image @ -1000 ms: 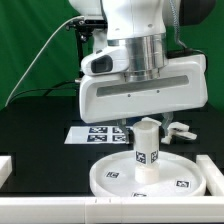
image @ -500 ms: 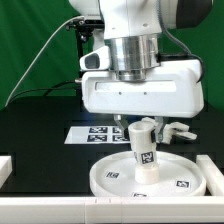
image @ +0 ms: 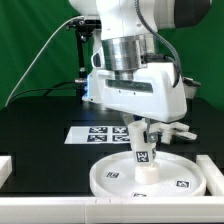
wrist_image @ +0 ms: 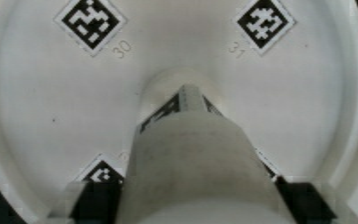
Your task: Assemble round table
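Note:
The large round rimmed disc (image: 115,175) lies flat on the black table near the front. The short cylindrical post (image: 145,158) stands upright at its middle, with a tag on its side. My gripper (image: 143,130) comes straight down over the post and is shut on its upper part. In the wrist view the post (wrist_image: 194,150) fills the middle between my two dark fingers (wrist_image: 91,200), with the disc (wrist_image: 176,60) and its tags beneath. The cross-shaped piece (image: 181,130) lies behind the disc at the exterior view's right, partly hidden by my hand.
The marker board (image: 92,133) lies on the table behind the disc. White edge rails run along the front (image: 50,210), the exterior view's left (image: 5,165) and right (image: 214,163). A green backdrop and a dark stand are at the back.
My hand has turned about its vertical axis while staying over the post. The post's tag has shifted round with it. The disc has stayed in place.

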`<state>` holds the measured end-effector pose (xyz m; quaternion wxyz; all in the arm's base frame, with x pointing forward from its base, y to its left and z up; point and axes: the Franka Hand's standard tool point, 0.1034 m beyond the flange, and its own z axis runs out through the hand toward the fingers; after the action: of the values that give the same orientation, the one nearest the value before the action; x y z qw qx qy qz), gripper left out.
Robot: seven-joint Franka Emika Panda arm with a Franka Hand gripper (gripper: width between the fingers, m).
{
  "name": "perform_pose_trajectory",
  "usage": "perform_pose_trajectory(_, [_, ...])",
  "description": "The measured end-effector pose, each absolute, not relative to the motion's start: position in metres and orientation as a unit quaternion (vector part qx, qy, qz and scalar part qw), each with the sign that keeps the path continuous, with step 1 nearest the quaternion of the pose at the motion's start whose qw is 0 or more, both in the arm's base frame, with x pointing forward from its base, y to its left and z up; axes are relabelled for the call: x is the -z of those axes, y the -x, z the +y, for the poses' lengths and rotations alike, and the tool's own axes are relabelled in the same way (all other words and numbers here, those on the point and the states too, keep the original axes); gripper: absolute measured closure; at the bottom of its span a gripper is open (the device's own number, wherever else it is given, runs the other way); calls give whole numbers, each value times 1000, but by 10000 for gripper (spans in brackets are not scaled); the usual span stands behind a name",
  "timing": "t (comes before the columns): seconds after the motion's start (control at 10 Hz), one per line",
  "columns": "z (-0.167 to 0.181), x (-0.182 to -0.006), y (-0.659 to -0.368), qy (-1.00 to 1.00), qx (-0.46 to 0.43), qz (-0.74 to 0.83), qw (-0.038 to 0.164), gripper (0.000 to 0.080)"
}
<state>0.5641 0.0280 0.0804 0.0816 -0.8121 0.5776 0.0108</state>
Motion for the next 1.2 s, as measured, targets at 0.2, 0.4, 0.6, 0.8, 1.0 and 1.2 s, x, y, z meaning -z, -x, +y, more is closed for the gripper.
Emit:
perform_pose_trajectory(0.2, [37, -79, -562, 683, -29, 723, 100, 393])
perform_pose_trajectory(0.4, [43, -79, -563, 611, -36, 783, 111, 392])
perform_pose_trajectory(0.6, [44, -78, -563, 619, -36, 777, 111, 319])
perform_pose_trajectory(0.8, [38, -80, -565, 706, -30, 698, 114, 157])
perform_pose_trajectory(1.0, [44, -81, -564, 819, -22, 563, 112, 152])
perform_pose_trajectory(1.2, [49, -80, -562, 853, -14, 509, 110, 151])
